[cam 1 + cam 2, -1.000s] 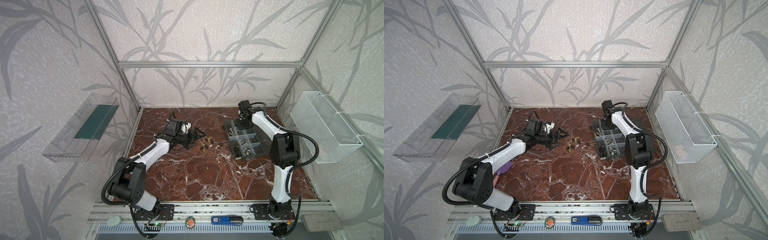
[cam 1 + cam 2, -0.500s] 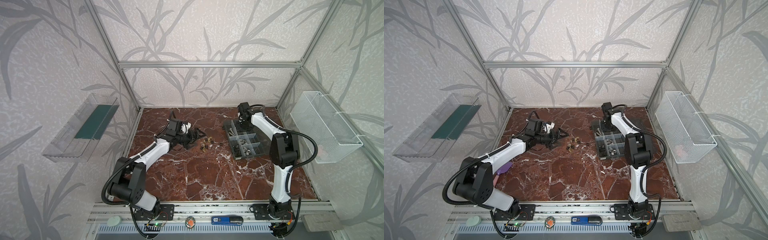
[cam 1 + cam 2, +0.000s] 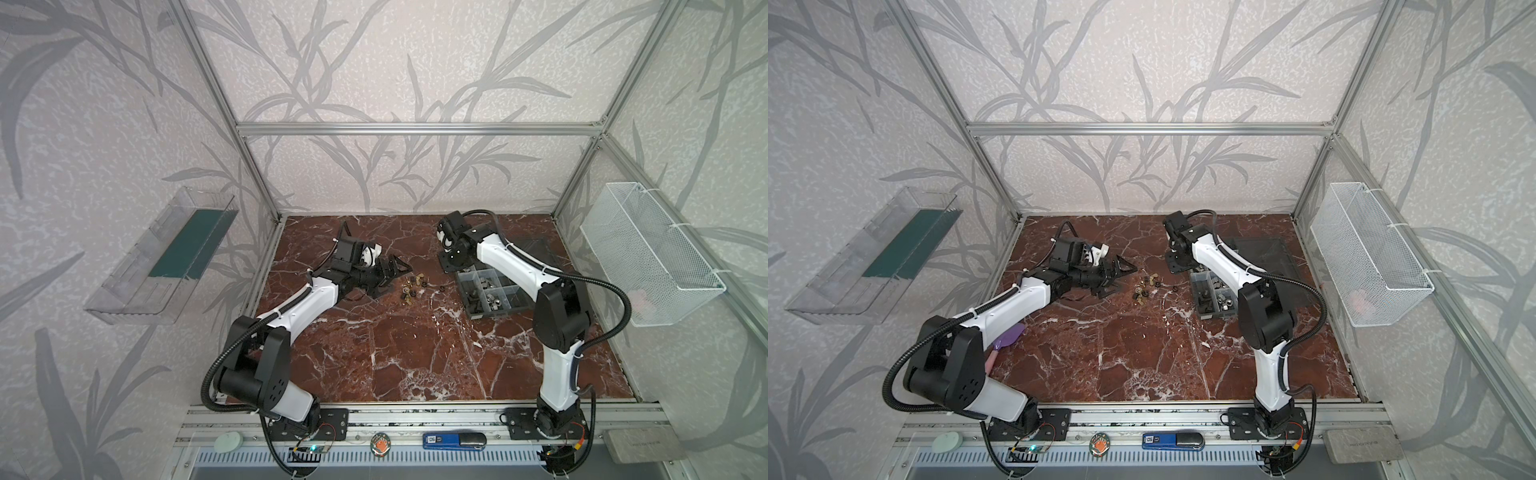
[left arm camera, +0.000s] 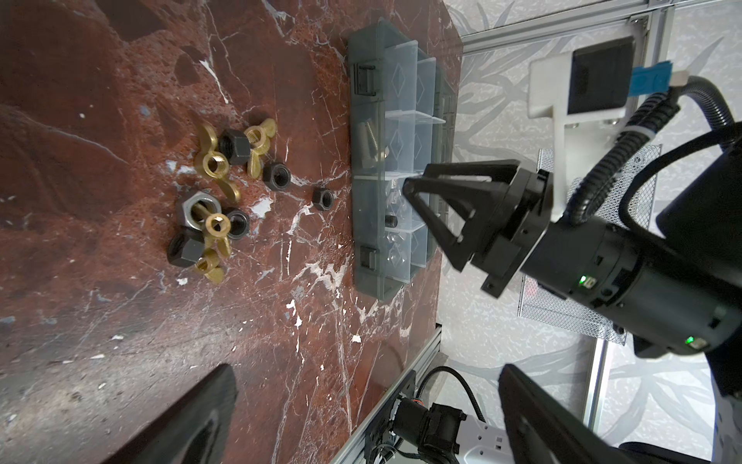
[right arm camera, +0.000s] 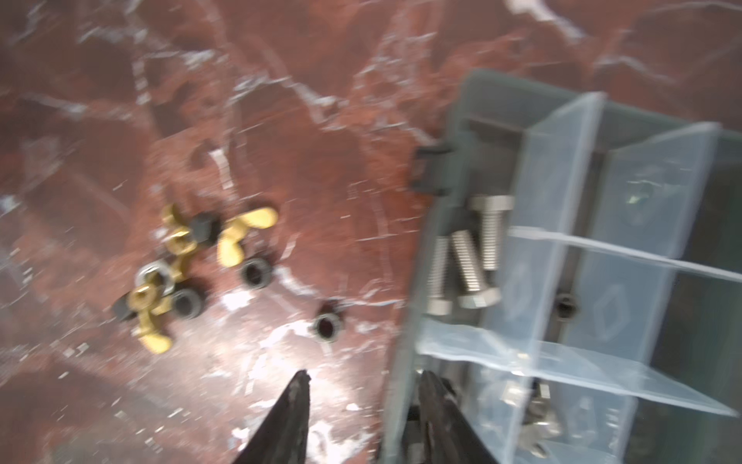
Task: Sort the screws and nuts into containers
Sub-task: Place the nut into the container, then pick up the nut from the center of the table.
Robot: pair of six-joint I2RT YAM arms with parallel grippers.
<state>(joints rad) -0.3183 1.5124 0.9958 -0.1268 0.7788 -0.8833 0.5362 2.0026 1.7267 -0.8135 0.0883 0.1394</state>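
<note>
The loose nuts [image 4: 217, 201], brass winged ones mixed with dark and silver hex ones, lie heaped on the bench [image 4: 120, 100] just beside the open box [image 4: 363, 132], where three bolts [image 5: 465, 261] already sit in one compartment. They look light, hard and slippery, best pinched singly across flats or wings. The right end effector [image 5: 365, 377] hangs part-open and empty over the box's near wall; the left end effector [image 4: 365, 369] stands wide open, empty, facing the heap.

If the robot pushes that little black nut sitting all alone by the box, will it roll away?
Probably not: the lone black nut lies flat, hole up, so it should slide. The tabletop looks glossy, so it might skid easily.
</note>
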